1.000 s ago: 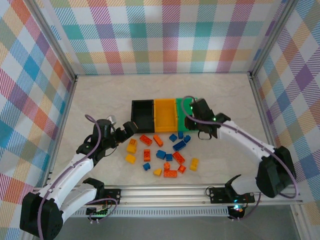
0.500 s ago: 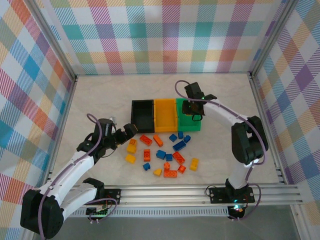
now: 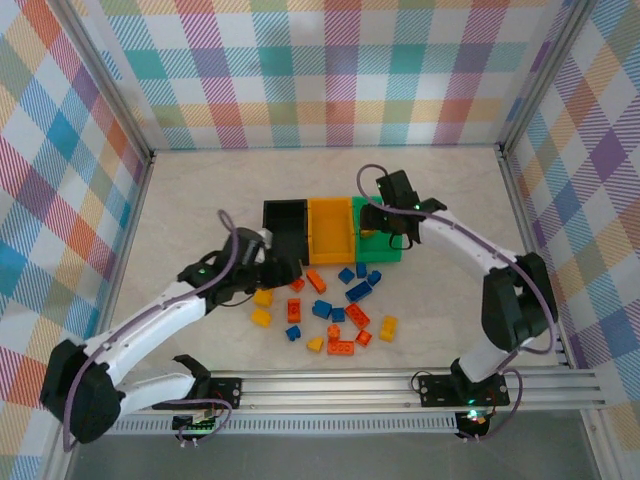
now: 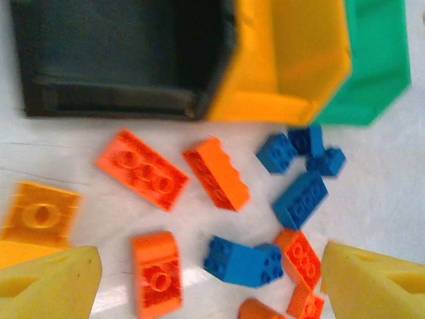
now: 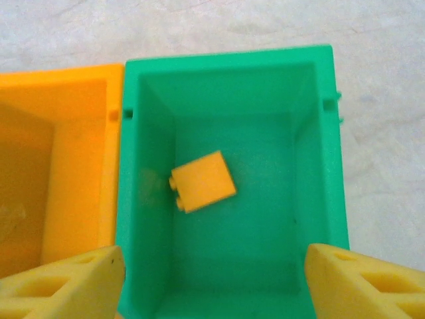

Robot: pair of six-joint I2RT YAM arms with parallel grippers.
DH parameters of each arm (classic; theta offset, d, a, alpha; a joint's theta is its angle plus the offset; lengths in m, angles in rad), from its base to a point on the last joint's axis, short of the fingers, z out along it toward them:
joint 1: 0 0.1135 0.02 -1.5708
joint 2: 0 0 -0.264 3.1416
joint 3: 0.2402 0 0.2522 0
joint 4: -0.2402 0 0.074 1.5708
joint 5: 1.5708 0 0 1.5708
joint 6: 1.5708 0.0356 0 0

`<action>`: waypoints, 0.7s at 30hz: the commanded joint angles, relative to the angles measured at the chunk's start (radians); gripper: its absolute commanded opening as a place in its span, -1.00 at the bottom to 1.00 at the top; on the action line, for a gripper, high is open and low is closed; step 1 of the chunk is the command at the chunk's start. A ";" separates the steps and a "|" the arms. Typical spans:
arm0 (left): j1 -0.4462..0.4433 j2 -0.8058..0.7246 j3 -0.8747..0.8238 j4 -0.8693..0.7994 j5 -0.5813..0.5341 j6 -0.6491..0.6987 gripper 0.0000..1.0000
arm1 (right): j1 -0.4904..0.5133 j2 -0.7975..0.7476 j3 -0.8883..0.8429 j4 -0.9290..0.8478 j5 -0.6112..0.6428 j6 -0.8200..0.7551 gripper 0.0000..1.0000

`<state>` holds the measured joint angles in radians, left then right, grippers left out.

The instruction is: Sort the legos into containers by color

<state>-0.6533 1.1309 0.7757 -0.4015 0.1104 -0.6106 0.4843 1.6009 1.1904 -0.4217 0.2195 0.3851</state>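
Note:
The legos lie scattered on the table in front of the containers, in orange-red, blue and yellow. The black bin, yellow-orange bin and green bin stand side by side. My right gripper hangs open over the green bin, where one yellow brick lies loose on the floor. My left gripper is open and well above the bricks just in front of the black bin. Nothing lies between its fingertips.
Metal frame rails run along the near edge, and checked walls enclose the table. Bare tabletop lies behind the bins and to both sides of them. In the left wrist view the yellow-orange bin looks empty.
My right gripper has opened over the green bin, and the yellow brick now lies inside it. My left arm has swung right to the bricks by the black bin, its jaws slightly narrower.

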 commanded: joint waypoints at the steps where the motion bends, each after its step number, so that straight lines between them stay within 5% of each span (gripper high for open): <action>1: -0.163 0.089 0.054 -0.048 -0.074 0.063 0.71 | 0.011 -0.070 -0.103 0.046 -0.016 0.038 0.46; 9: -0.453 0.315 0.145 -0.065 -0.164 0.074 0.59 | 0.012 -0.159 -0.258 0.084 -0.007 0.061 0.49; 21: -0.558 0.496 0.219 -0.092 -0.268 0.091 0.38 | 0.002 -0.201 -0.315 0.107 0.000 0.050 0.51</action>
<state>-1.1896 1.6005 0.9539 -0.4583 -0.0998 -0.5446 0.4923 1.4250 0.8944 -0.3416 0.2169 0.4328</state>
